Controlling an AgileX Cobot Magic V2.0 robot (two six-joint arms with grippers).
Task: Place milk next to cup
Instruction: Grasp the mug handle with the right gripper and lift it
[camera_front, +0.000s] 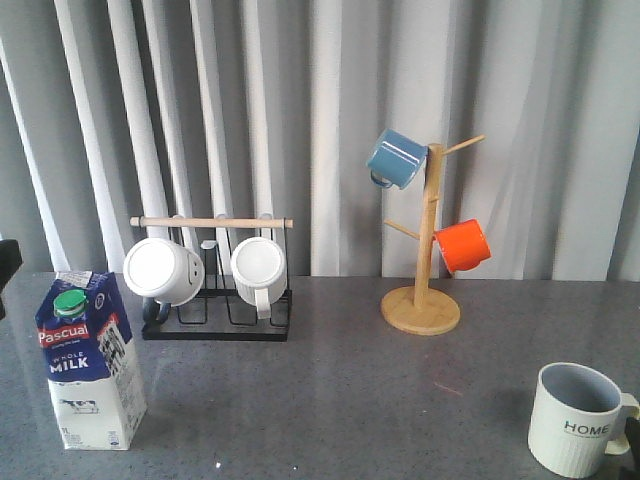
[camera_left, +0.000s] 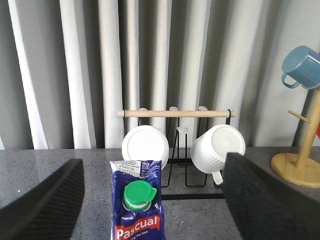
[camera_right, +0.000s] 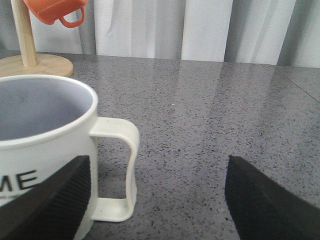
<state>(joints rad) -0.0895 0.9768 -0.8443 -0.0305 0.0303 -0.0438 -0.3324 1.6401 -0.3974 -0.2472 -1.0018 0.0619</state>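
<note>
The milk (camera_front: 90, 360), a tall blue-and-white carton with a green cap, stands at the table's front left. In the left wrist view the milk (camera_left: 139, 205) stands between the wide-apart fingers (camera_left: 45, 205) of my open left gripper (camera_left: 155, 212), untouched. The cup (camera_front: 575, 420), a cream smooth mug lettered "HOME", stands at the front right. In the right wrist view the cup (camera_right: 45, 145) is close, its handle (camera_right: 122, 170) between the fingers (camera_right: 270, 205) of my open right gripper (camera_right: 157, 207), untouched.
A black wire rack (camera_front: 215, 315) with a wooden bar holds two white mugs behind the milk. A wooden mug tree (camera_front: 425, 260) at the back right carries a blue mug (camera_front: 395, 158) and an orange mug (camera_front: 463, 245). A grey curtain hangs behind the table.
</note>
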